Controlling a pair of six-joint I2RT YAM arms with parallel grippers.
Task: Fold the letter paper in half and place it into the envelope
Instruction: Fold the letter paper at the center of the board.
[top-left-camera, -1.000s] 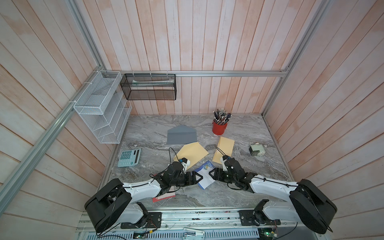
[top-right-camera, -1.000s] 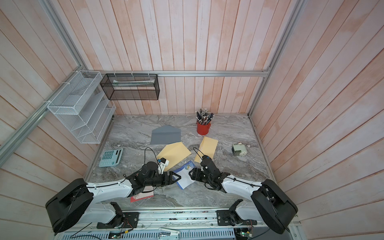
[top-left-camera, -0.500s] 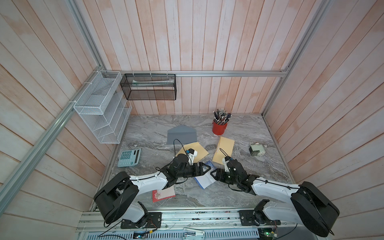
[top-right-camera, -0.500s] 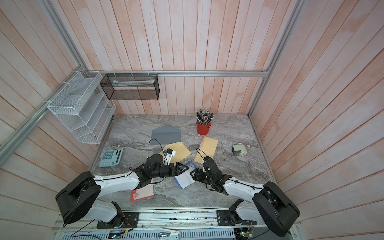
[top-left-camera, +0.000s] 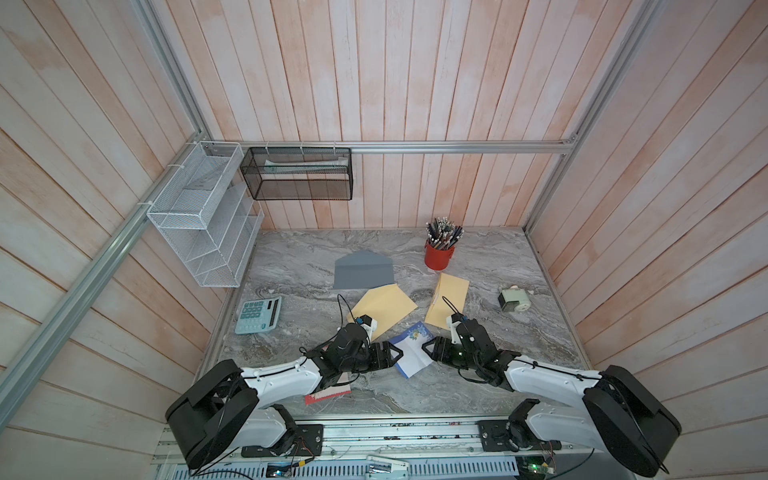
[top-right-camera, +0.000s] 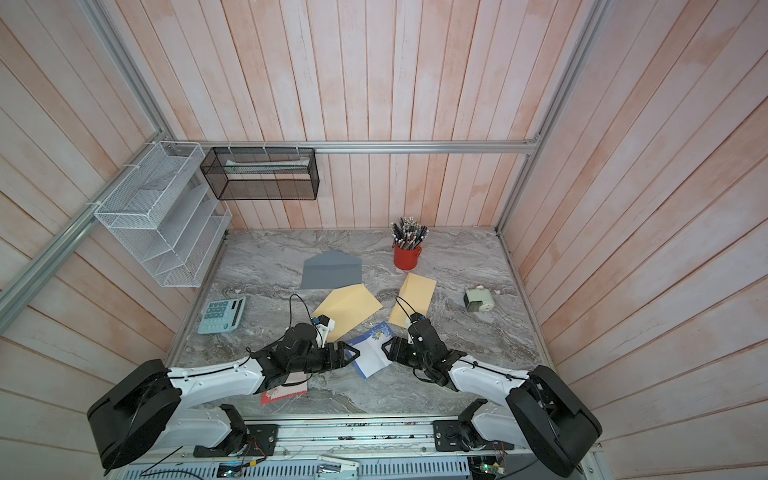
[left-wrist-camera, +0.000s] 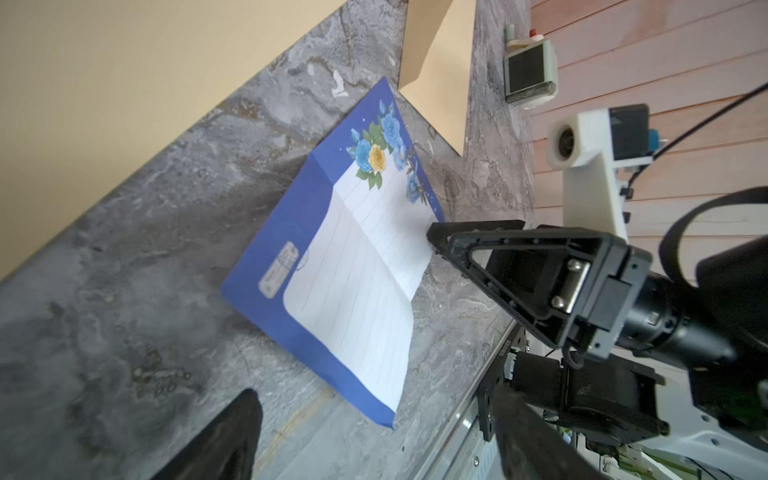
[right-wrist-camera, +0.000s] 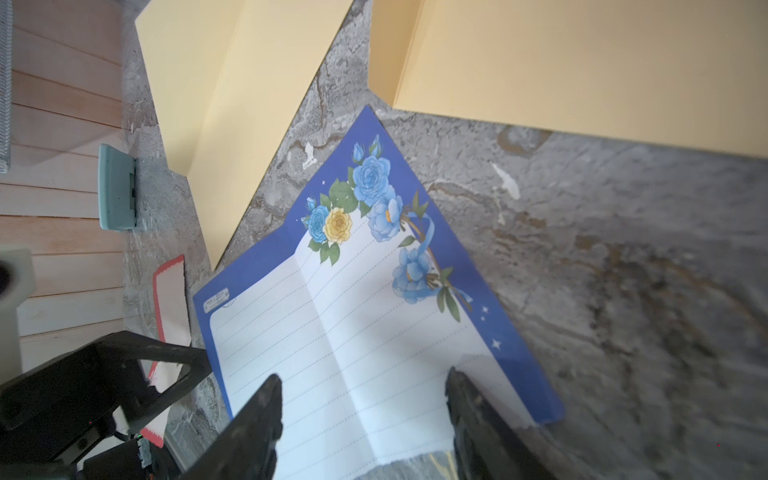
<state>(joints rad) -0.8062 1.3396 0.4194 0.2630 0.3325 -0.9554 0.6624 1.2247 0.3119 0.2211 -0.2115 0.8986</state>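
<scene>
- One letter paper (top-left-camera: 411, 353) lies on the table (top-left-camera: 519, 374) near the front, between the two claws. It has a blue edge, blue and yellow flowers, ruled lines and a crease down the middle.
- One tiny label (right-wrist-camera: 216, 300) sits in a corner of the paper (the words are too small to read).
- The left gripper (top-left-camera: 397, 353) is spread wide and holds nothing. Its tip is just beside the paper's edge.
- The right gripper (top-left-camera: 428, 347) has its jaws apart too, with nothing clamped. Its tips are at the paper's other edge.
- There are two yellow envelopes: the left yellow envelope (top-left-camera: 384, 309) and the right yellow envelope (top-left-camera: 449, 301), both just behind the paper.
- One grey envelope (top-left-camera: 363, 270) lies farther back, touching the left yellow one.
- There is one red cup (top-left-camera: 439, 256) of pencils, one calculator (top-left-camera: 258, 316) and one red-edged card (top-left-camera: 328, 395).
- Two wire racks hang on the walls: one white rack (top-left-camera: 203, 224) and one black rack (top-left-camera: 297, 174).
</scene>
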